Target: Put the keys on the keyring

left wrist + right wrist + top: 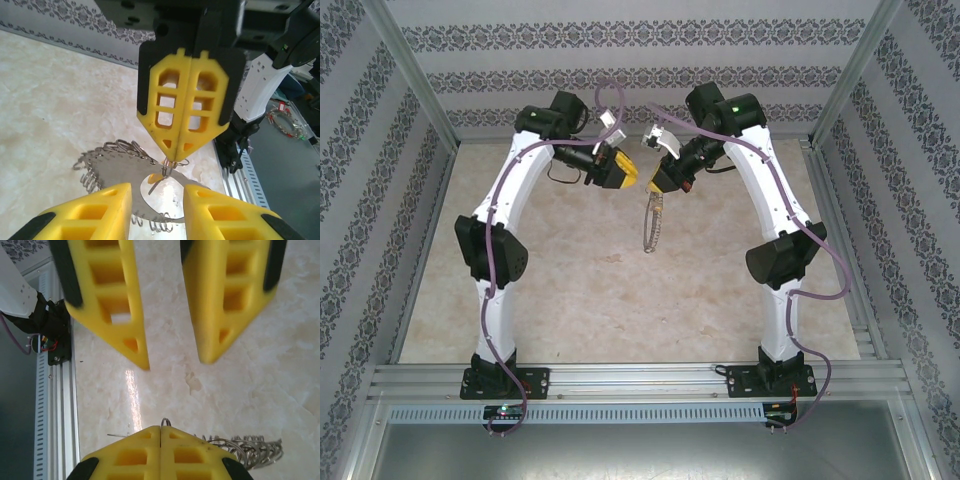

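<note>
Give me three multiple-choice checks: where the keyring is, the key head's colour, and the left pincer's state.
1. Where is the large silvery loop-fringed metal keyring? A) flat on the table B) hanging from the right pincer C) lying on the rail
2. The tiny metal key has a head that is: A) blue B) yellow-orange C) green
3. The left pincer is: A) open B) shut on the key C) shut, empty
Answers: 1B, it dangles below the shut right pincer; 2B, seen in the left wrist view; 3A, its yellow fingers stand apart.
</note>
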Action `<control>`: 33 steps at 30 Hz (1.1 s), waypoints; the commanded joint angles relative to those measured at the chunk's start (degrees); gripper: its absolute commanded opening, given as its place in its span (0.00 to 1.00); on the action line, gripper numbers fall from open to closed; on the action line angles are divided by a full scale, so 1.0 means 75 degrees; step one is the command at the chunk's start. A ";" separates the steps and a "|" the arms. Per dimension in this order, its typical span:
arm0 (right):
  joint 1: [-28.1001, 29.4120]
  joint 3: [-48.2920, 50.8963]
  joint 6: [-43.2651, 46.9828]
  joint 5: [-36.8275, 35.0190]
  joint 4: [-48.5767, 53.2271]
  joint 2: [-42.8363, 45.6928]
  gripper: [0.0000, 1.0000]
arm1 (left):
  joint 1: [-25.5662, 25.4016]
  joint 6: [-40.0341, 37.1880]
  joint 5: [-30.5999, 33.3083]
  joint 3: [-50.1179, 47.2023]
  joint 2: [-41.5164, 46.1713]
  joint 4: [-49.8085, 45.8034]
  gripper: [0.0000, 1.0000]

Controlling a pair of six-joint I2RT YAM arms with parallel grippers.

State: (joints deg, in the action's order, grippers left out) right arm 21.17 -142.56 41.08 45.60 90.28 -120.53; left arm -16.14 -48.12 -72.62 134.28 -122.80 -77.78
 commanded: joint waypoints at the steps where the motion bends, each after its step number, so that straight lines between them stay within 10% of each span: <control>1: 0.0049 -0.0257 0.0253 0.0452 0.0092 0.0122 0.00 | -0.0227 -0.0448 -0.0231 0.0200 -0.0176 -0.0446 0.33; 18: 0.0055 -0.0266 0.0071 0.0666 -0.0370 0.0203 0.00 | -0.0391 -0.0583 -0.0739 0.0249 -0.0327 -0.0601 0.33; 33: -0.0078 0.0198 -0.0213 0.0807 -0.1012 0.0473 0.00 | -0.0390 -0.0628 -0.0987 0.0237 -0.0342 -0.0587 0.06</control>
State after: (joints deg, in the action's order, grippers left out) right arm 21.10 -141.56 40.25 48.53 86.76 -118.98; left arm -18.63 -50.98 -77.49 134.52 -124.46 -79.96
